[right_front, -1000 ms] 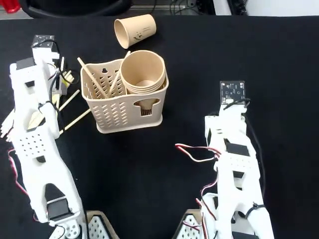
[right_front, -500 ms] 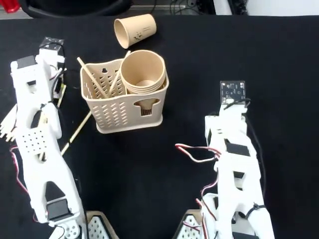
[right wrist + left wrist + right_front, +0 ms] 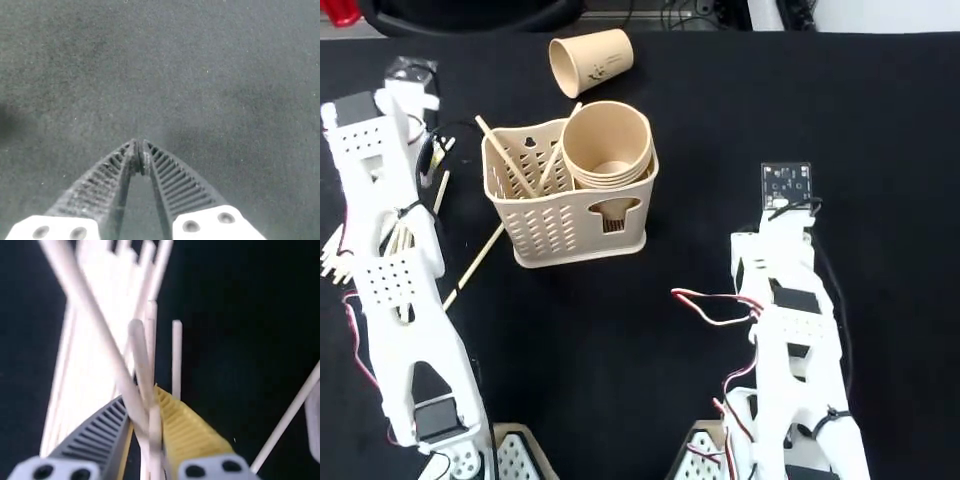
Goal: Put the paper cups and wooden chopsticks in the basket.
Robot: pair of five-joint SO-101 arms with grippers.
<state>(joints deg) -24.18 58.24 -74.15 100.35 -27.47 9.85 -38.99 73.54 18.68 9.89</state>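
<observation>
Two white arms stand on a black table (image 3: 700, 120), the left arm (image 3: 390, 300) along the left edge of the high view and the right arm (image 3: 790, 320) at lower right. A beige slotted basket (image 3: 560, 225) sits upper centre. A stack of paper cups (image 3: 607, 145) stands upright in its right half, and a few slanted chopsticks (image 3: 505, 155) lean in its left half. One loose cup (image 3: 590, 60) lies on its side just beyond the basket, near the top edge, its mouth turned left. A single chopstick (image 3: 475, 265) lies slanted on the table between the basket and the left arm, and a fan of chopsticks (image 3: 332, 262) pokes out at the far left edge.

From above, both grippers are hard to read. The left wrist view shows the left gripper (image 3: 140, 397) pinched onto gripped chopsticks (image 3: 142, 360), which cross between its grey and yellow fingers over more pale sticks below. The right wrist view shows the right gripper (image 3: 137, 150) with fingertips touching, holding nothing, over bare black cloth.
</observation>
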